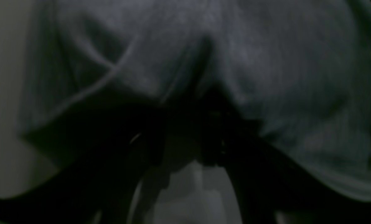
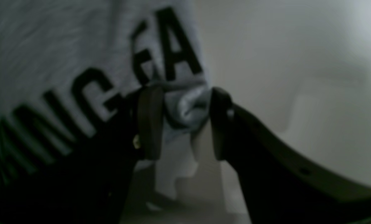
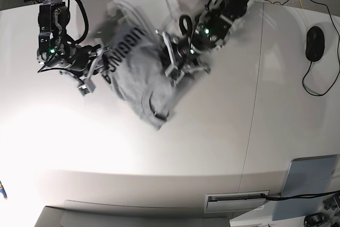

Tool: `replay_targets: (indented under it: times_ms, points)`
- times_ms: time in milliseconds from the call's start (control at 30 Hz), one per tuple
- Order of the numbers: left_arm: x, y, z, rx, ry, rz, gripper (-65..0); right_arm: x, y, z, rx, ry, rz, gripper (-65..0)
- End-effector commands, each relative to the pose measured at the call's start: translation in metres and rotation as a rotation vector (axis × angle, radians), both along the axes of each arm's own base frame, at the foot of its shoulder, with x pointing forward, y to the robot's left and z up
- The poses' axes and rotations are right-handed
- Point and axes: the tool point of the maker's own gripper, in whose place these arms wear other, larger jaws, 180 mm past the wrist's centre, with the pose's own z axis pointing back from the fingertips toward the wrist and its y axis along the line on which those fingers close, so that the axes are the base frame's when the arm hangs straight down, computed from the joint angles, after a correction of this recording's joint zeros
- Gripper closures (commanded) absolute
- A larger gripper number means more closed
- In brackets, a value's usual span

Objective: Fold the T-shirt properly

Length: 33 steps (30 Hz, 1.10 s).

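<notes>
The heather-grey T-shirt (image 3: 141, 75) is bunched and stretched between my two grippers at the back middle of the table, and its lower corner trails toward the front (image 3: 158, 116). Black block lettering (image 3: 123, 51) shows on its left part. My right gripper (image 3: 103, 66) is part open at a fold of the T-shirt (image 2: 188, 107) beside the lettering (image 2: 89, 93). My left gripper (image 3: 172, 67) is part open at the shirt's right side. In the left wrist view, plain grey cloth (image 1: 266, 62) fills the frame and gathers into the dark gripper (image 1: 185, 130).
The white table (image 3: 159, 158) has a seam running front to back (image 3: 254, 110). A black mouse (image 3: 315, 42) with its cable lies at the far right. A grey flat panel (image 3: 311, 184) sits at the front right corner. Cables hang behind the table's back edge.
</notes>
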Motion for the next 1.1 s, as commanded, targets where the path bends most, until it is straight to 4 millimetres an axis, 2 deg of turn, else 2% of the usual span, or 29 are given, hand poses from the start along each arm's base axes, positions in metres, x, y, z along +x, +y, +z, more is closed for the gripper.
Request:
replay_targets:
  times_ms: [0, 133, 267, 367, 467, 600, 767, 867, 1067]
  points:
    - [0.004, 0.025, -0.015, 0.106, 0.046, 0.044, -17.8, -0.008, 0.006, -0.001, 0.015, 0.018, 0.026, -24.5]
    - [0.042, 0.045, 0.001, 0.113, -0.008, 0.109, -17.8, -0.034, 0.019, -0.014, 0.038, 0.071, 0.063, -24.5]
    - [0.076, 0.067, 0.022, 0.101, -0.063, 0.188, -17.8, -0.056, 0.032, -0.016, 0.066, 0.085, 0.081, -24.5]
    - [0.084, 0.081, 0.028, 0.112, -0.055, 0.227, -17.8, -0.070, 0.032, -0.012, 0.062, 0.081, 0.085, -24.5]
    - [0.078, 0.087, 0.035, 0.117, -0.038, 0.241, -17.8, -0.081, 0.026, 0.000, 0.054, 0.051, 0.064, -24.5]
    - [0.056, 0.085, 0.051, 0.079, -0.052, 0.227, -17.8, -0.094, 0.001, 0.020, 0.011, 0.003, 0.000, -24.5]
    - [0.008, 0.086, 0.062, 0.090, -0.040, 0.190, -17.8, -0.122, -0.046, 0.039, -0.081, -0.009, -0.112, -24.4]
    - [-0.024, 0.091, 0.059, 0.092, -0.006, 0.195, -17.8, -0.146, -0.070, 0.046, -0.111, 0.021, -0.178, -24.4]
    - [-0.088, 0.121, 0.050, 0.179, 0.052, 0.255, -17.8, -0.206, -0.104, 0.049, -0.163, 0.122, -0.298, -24.4]
